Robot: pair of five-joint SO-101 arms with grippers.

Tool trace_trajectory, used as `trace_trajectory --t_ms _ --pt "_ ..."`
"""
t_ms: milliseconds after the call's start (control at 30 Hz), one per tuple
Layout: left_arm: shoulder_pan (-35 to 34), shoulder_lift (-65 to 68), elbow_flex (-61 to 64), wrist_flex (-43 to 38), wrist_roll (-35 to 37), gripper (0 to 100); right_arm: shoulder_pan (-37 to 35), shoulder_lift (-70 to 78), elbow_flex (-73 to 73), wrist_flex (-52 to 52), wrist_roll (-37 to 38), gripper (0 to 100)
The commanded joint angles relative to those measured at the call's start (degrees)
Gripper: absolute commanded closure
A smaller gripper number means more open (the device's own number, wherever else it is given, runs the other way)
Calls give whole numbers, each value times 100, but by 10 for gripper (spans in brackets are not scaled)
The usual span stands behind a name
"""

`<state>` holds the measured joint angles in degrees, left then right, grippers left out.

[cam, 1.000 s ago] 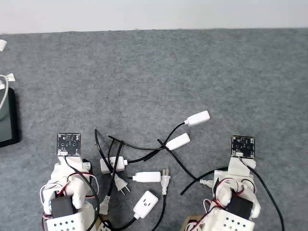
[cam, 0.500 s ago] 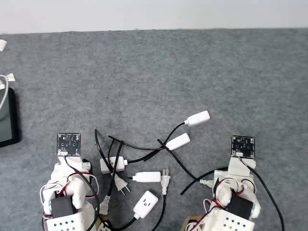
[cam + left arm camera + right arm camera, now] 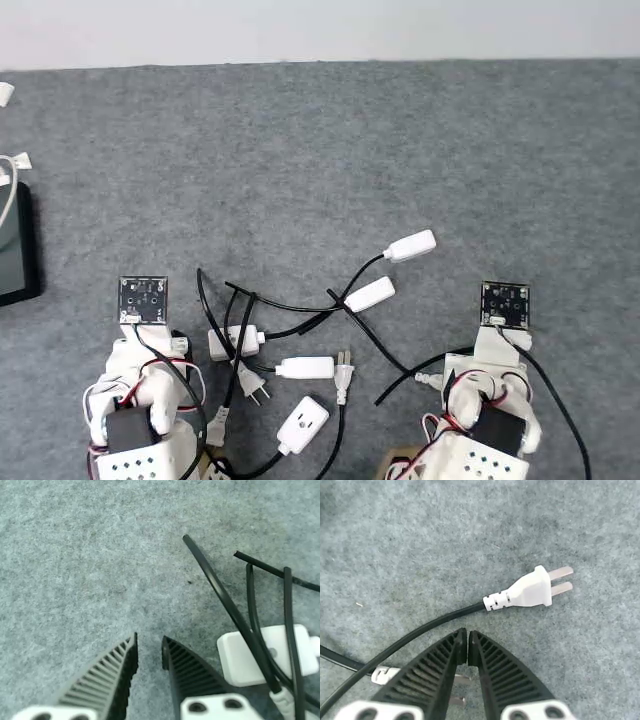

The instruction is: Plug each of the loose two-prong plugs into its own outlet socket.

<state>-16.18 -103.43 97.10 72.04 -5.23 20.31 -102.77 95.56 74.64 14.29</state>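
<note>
We find both arms tucked low at the near edge of the bench [image 3: 400, 130], and we judge the task not yet begun, since every plug we can see lies loose. The left fingers [image 3: 116, 672] stand a narrow gap apart and hold nothing; they sit over bare bench near a white socket block [image 3: 265, 655], which lies pinned under crossing black cords [image 3: 220, 590]. The right fingers [image 3: 442, 672] are closed tip to tip on nothing; beyond their tips lies a white plug [image 3: 530, 591], flat on its side, both prongs pointing away from its black cord [image 3: 420, 630]; a second plug [image 3: 382, 675] lies partly beneath those fingers.

In the high view the cords tangle between the two arms; the far socket [image 3: 411, 245] and the middle socket [image 3: 369, 294] lie out ahead of the tangle; the near socket [image 3: 302, 424] lies close in, and the inner socket [image 3: 305, 368] rests just beside a loose plug [image 3: 344, 372].

We think the right fingers must open before they can take the white plug; lying flat, it offers its broad faces to a grasp from above. The crossed cords will likely drag on one another, so we would pair each plug with a socket its cord reaches freely.
</note>
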Motion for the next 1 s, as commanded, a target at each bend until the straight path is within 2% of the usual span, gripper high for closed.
trace_trajectory --t_ms 0,133,400,600,733,867,967 --pt "18 -79 -66 26 -44 987 -268 -84 88 4 -35 972" --pt "18 -79 -66 26 -44 987 -576 -84 88 13 -26 974" --pt "26 -88 -75 9 -44 987 -611 -92 88 4 -18 972" --pt "26 -88 -75 -1081 -26 987 -822 -92 88 -769 -44 972" --pt "26 -88 -75 -1609 -18 987 -664 -92 79 -1349 -18 972" --pt "35 -70 -136 -1415 -18 987 -813 -84 -97 -1385 -44 972" --pt "62 -62 -655 -598 -9 987 -848 -31 -202 -1191 -44 972"
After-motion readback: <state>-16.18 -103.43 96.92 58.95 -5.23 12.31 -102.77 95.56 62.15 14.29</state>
